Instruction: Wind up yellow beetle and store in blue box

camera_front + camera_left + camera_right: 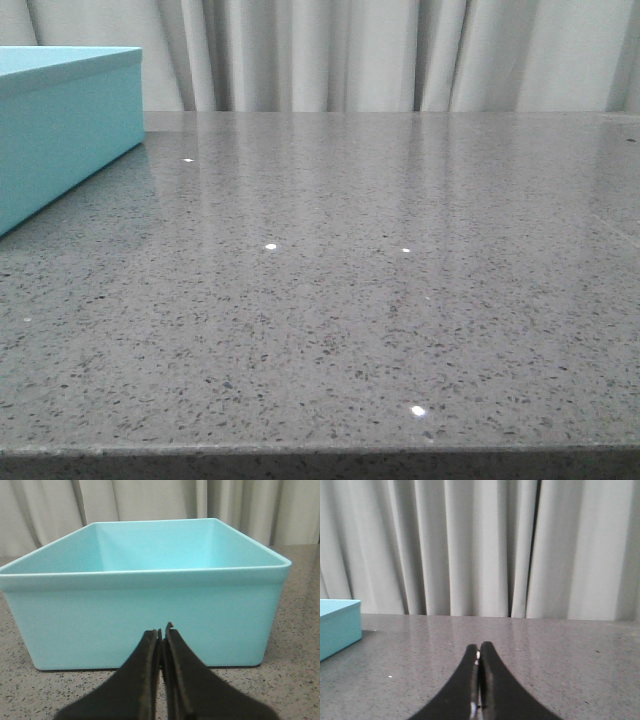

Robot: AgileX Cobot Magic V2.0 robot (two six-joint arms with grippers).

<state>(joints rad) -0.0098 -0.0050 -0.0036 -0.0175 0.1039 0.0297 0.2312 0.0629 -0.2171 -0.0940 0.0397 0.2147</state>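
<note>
The blue box [60,130] stands at the far left of the grey table in the front view. It fills the left wrist view [145,615], open-topped, and what shows of its inside is empty. My left gripper [162,632] is shut and empty, low over the table just in front of the box's near wall. My right gripper [479,650] is shut and empty over bare table, with a corner of the blue box [337,627] off to one side. The yellow beetle is out of view in every frame. Neither arm shows in the front view.
The grey speckled table [350,280] runs from its front edge [320,455] back to pale curtains [400,55]. The curtains also stand behind the box in the left wrist view [150,500] and fill the upper right wrist view [480,545].
</note>
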